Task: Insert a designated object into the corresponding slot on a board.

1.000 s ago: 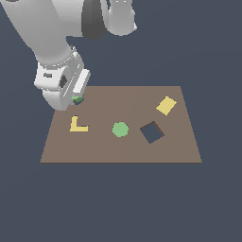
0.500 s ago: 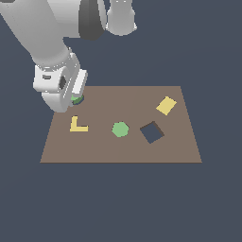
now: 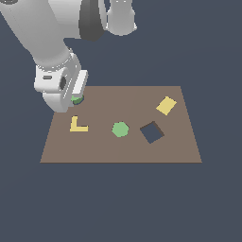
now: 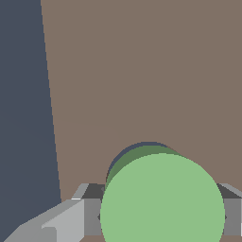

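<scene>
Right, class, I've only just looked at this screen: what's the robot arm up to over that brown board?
The arm's hand holds a green round disc between its fingers, low over the brown board near the corner at the exterior view's left. In the wrist view a dark round hole peeks out just behind the disc, so it seems about to go in. A green hexagon, two yellow pieces and a square hole lie elsewhere.
</scene>
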